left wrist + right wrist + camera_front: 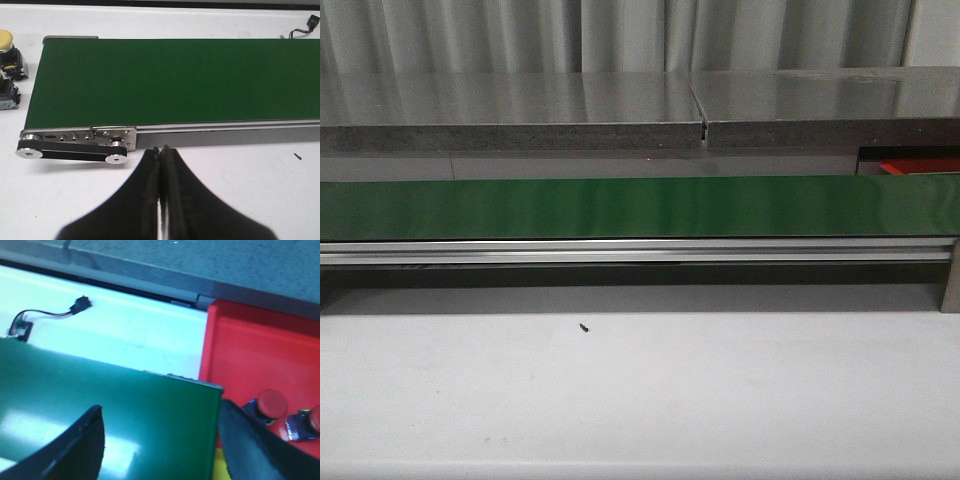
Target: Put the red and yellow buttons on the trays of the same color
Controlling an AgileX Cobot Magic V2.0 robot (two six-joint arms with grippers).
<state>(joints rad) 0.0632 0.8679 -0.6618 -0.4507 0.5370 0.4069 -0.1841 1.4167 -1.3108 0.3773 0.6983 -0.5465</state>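
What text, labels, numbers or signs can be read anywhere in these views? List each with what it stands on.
None can be read.
The green conveyor belt is plain, with no print.
The red tray and the red button in it show no lettering.
The yellow button shows no marking.
The small circuit board on its cable is too blurred to tell.
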